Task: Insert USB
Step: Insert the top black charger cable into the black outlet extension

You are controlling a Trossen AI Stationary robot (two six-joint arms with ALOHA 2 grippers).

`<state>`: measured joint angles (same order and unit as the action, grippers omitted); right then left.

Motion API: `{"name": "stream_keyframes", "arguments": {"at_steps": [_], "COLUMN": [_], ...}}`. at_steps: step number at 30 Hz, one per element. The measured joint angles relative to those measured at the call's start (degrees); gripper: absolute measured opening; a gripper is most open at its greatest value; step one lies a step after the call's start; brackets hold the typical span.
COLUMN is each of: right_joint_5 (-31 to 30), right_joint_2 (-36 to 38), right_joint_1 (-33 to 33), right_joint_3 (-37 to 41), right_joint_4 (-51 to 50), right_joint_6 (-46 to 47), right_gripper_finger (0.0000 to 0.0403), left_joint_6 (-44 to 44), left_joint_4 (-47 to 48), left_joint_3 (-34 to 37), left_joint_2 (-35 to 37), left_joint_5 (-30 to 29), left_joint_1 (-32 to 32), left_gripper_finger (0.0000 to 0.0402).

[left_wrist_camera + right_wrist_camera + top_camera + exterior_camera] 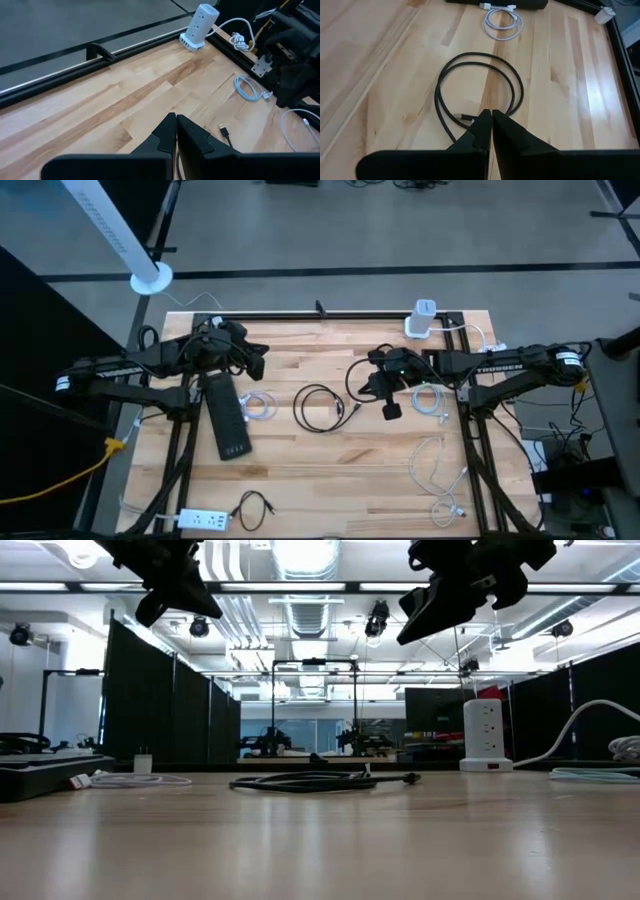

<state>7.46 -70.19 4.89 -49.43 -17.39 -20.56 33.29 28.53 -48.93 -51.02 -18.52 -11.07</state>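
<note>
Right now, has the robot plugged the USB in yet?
Not yet. Nothing looks done: the black cable lies coiled on the table, its plug loose beside the coil. Nothing is in hand either: the left hand and the right hand are both shut and empty, raised above the wood. Still to do: pick up the plug and push it in.
</note>
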Motion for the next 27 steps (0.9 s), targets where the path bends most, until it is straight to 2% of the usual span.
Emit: {"name": "stream_keyframes", "arguments": {"at_steps": [5,8,12,16,20,23,27], "right_joint_5": [-0.01,0.06,0.21,0.20,0.00,-0.63,-5.73], "right_joint_2": [-1.02,-3.52,-8.14,-12.52,-16.51,-19.42,-22.73], "right_joint_1": [-0.09,-0.64,-1.73,-1.90,-1.90,-1.89,-1.88], "right_joint_3": [0.00,0.00,0.00,0.00,0.00,0.00,0.00], "right_joint_4": [-2.49,-4.46,-5.40,-5.25,-4.67,-3.62,-1.87], "right_joint_6": [-0.02,-0.72,-5.83,-9.18,-14.01,-16.94,-18.52], "right_gripper_finger": [0.0015,0.0059,0.0134,0.0179,0.0186,0.0178,0.0164], "left_joint_6": [-2.68,-3.72,-8.54,-12.74,-12.01,-11.60,-11.19], "left_joint_4": [0.02,0.14,1.02,3.40,5.55,6.51,6.82], "left_joint_3": [0.00,0.00,-0.02,-0.02,-0.02,-0.02,-0.02], "left_joint_2": [0.14,0.25,0.28,0.30,0.32,0.32,0.32], "left_joint_5": [0.01,0.30,4.12,7.48,7.91,10.56,11.69], "left_joint_1": [0.00,0.00,-0.02,-0.01,0.58,1.41,2.90], "left_gripper_finger": [0.0000,0.0000,0.0000,0.0000,0.0000,0.0000,0.0000]}}
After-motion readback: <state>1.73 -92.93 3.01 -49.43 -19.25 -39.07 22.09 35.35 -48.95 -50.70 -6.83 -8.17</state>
